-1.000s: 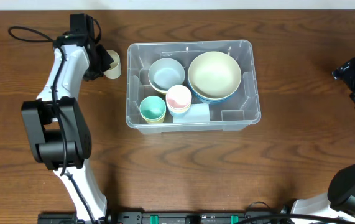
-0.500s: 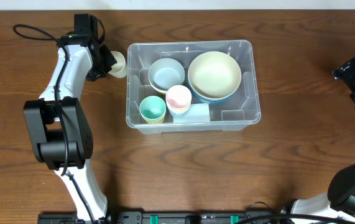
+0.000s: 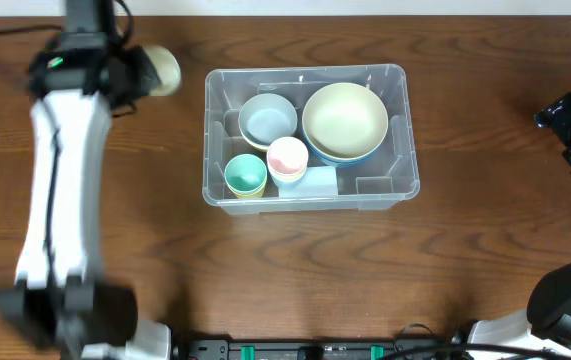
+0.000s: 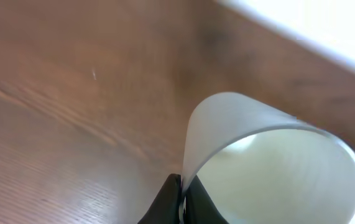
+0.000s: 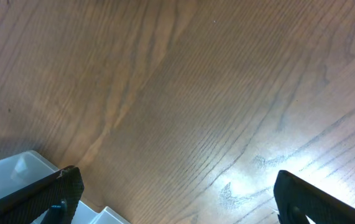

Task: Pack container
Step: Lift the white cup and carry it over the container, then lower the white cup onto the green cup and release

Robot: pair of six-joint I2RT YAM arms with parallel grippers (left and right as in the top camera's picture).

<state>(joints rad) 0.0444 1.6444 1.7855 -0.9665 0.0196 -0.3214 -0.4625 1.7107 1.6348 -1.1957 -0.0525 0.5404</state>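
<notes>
Currently, the left claw (image 4: 181,202) is pinching the thin wall of a pale cup (image 4: 270,168) between closed fingers and is holding it off the container's far-left corner. The container (image 3: 365,203) is sitting on the table (image 3: 265,270) with its long axis running left to right, so it is lying to the right of the loaded claw. The left claw is standing near the container's left wall. The right claw (image 5: 177,186) is waiting well apart from the right wall, fingers spread and gripping nothing, so the left arm is the nearer one. Inside the container, a cream bowl (image 3: 344,120), a grey-blue bowl (image 3: 267,118), a pink cup (image 3: 287,158) and a green cup (image 3: 246,175) are filling the left and far portions, and the near-right corner is showing bare floor. Compared with half a second ago, the pale cup is no longer sitting just beside the left wall. It is now farther left and farther back, and the left arm is appearing larger and blurred, suggesting a fast lift.
</notes>
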